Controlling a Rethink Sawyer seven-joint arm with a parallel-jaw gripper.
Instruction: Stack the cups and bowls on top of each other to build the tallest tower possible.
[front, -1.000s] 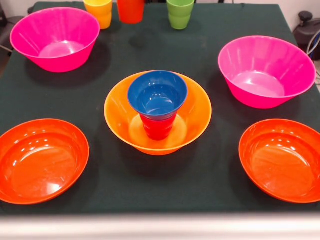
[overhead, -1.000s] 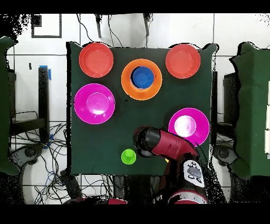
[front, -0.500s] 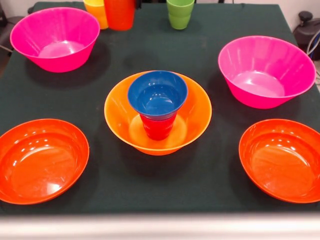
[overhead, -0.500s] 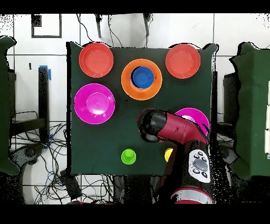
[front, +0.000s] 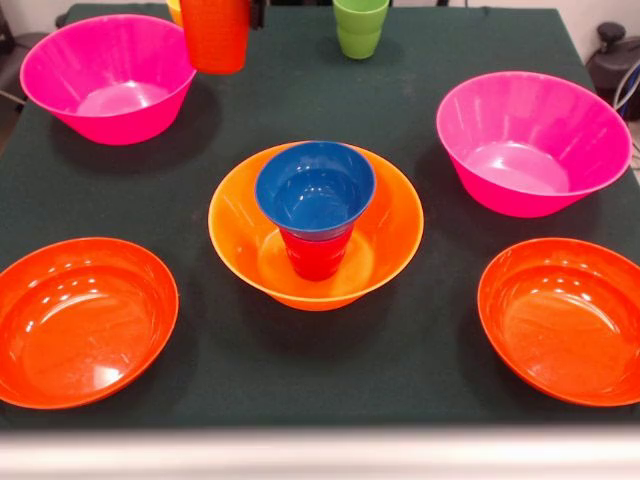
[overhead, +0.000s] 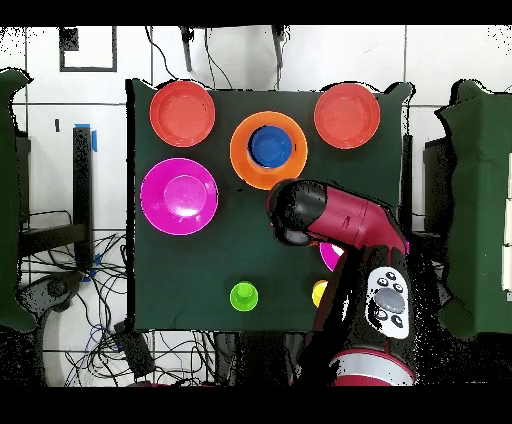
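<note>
The gripper itself is mostly hidden: in the overhead view the red and black arm covers it, and in the front view only a black finger shows beside the orange cup, which hangs at the top edge clear of the cloth, held in the closed jaws.

Taking the large orange bowl at the middle of the dark green table as the landmark: the orange cup hangs well beyond it, to its far left in the front view, just beside the rim of one large pink bowl. A sliver of the yellow cup peeks out behind the orange cup. The green cup stands upright on the far side of the orange bowl, slightly to its right.

Inside the orange bowl the red cup stands with the small blue bowl seated on top of it, mouth up.

The second pink bowl sits to the orange bowl's right, a little farther back. The two shallow red-orange bowls lie nearer the camera, one to the left and one to the right, each apart from the orange bowl.
</note>
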